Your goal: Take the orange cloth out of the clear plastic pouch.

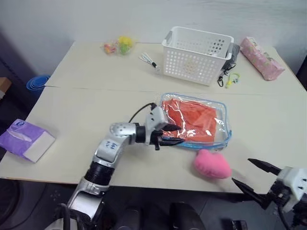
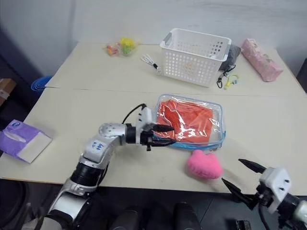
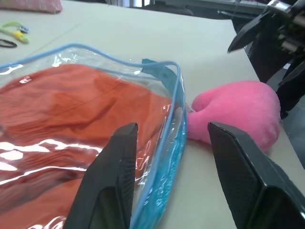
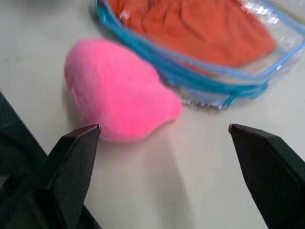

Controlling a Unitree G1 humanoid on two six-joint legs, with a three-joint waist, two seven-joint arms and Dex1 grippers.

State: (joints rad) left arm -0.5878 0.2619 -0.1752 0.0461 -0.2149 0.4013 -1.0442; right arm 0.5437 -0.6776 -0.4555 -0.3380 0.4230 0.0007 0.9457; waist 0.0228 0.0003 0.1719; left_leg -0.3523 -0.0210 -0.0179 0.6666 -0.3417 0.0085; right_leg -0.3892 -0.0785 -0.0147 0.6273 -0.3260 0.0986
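while the clear plastic pouch (image 1: pixel 194 120) is lying flat on the tabletop (image 1: pixel 86 105), a little toward the near edge and right of the middle, the orange cloth (image 1: pixel 189 119) is sitting fully inside it, wrinkled and filling most of its width under the glossy film. the left end effector (image 1: pixel 170 134) is hovering at the pouch's left side, near its front left corner, pointing across toward the right; its two black fingers (image 3: pixel 112 186) are standing partly apart and gripping nothing, with the pouch's light blue edging showing between them in the left wrist view. a pink heart-shaped plush (image 1: pixel 212 164) is resting just beside the pouch's front right corner, close to the tabletop's near edge; whether it is touching the pouch is hard to tell. the right end effector (image 1: pixel 255 176) is hanging over the near edge toward the right corner, its fingers spread wide and empty, aimed at the plush. a white perforated basket (image 1: pixel 196 55) is standing toward the far edge, with a pink packet (image 1: pixel 261 58) near the far right corner. a purple tissue pack (image 1: pixel 25 139) is lying at the left edge.
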